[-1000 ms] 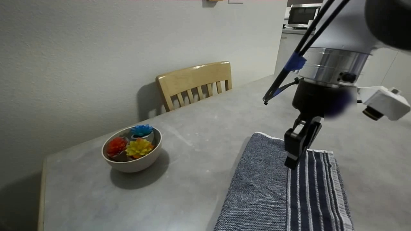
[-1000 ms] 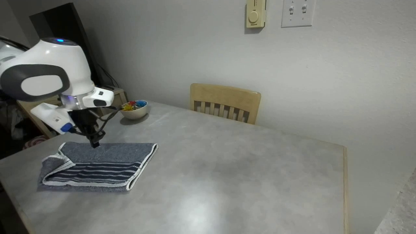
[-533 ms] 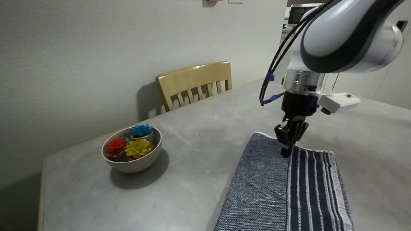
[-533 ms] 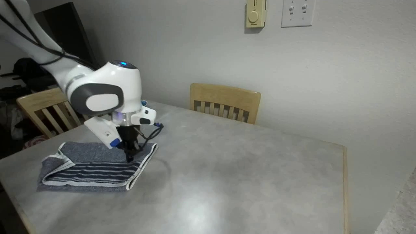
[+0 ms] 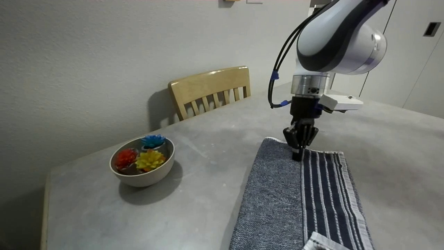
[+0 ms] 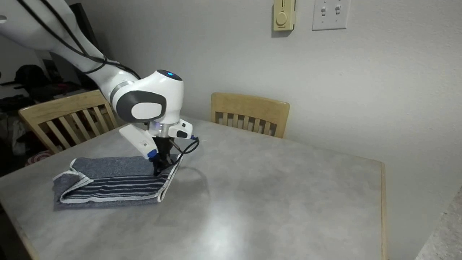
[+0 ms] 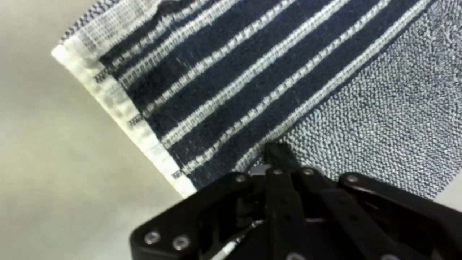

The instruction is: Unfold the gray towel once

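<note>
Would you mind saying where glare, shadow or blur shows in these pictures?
In an exterior view, glare whitens part of the table; in an exterior view, the bowl casts a shadow; in the wrist view, the gripper looks dark and slightly blurred.

Both exterior views overlook the table (image 6: 281,195); the wrist view (close) looks down on the towel (image 7: 285,86).

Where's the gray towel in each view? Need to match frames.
In an exterior view: gray towel, bottom, right of centre, cut off by the bottom edge.
In an exterior view: gray towel, lower left, wholly within frame.
Wrist view: gray towel, across the top and right, cut off there.
Shared landmark: its navy striped band, visible in all three.
</note>
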